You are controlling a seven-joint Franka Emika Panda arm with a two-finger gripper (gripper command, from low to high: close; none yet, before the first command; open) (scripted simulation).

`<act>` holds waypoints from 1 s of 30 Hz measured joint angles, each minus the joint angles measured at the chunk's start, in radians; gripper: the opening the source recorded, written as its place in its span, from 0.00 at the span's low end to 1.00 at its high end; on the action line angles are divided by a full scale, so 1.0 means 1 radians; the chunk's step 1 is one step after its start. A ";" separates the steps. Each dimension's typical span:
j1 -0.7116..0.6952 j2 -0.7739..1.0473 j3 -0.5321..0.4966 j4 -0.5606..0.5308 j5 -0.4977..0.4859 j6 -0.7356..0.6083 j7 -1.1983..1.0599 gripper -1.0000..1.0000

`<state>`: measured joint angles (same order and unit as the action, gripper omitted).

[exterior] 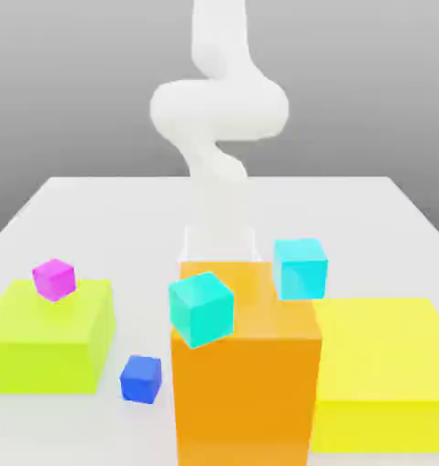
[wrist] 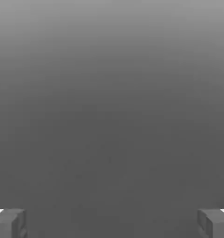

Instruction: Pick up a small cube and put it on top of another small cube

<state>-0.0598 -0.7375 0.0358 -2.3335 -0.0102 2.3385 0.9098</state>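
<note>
The gripper [wrist: 112, 223] hangs spread as wide as it goes, nothing between its fingers [wrist: 9, 223], looking at bare grey surface in the hand view. In the exterior view the white arm [exterior: 219, 118] rises at twelve o'clock behind the tall orange block [exterior: 246, 382].

The small deep-blue cube [exterior: 141, 379] rests on the white table [exterior: 96, 209] at about eight o'clock from the scene's middle, just beside the orange block and the lime-green block [exterior: 50, 341]. The magenta cube [exterior: 55, 278], its likely target, sits on the lime-green block's top, toward nine o'clock.

The step in hand looks like the approach. To do it well, the arm should travel over the orange block, not around it, then drop straight down with the fingers straddling two opposite faces of the blue cube. The gap beside it is narrow, so turning the fingers so that neither points at a block wall seems wise. Centre before closing; a cube this small will likely skid if nudged off-centre.

Count: one blue cube, one magenta cube, two cyan cubes [exterior: 201, 308] [exterior: 301, 268], and three big blocks, orange, lime-green and yellow [exterior: 387, 373].
</note>
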 joint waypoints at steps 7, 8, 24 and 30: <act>-0.161 0.178 0.094 -0.095 -0.036 0.109 0.317 0.50; -0.182 0.203 0.106 -0.108 -0.042 0.124 0.362 0.50; -0.443 0.605 0.207 -0.320 -0.137 0.367 1.081 0.50; -0.491 0.746 0.197 -0.401 -0.108 0.461 1.304 0.50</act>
<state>-0.5509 0.0089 0.2328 -2.7340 -0.1184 2.7994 2.2139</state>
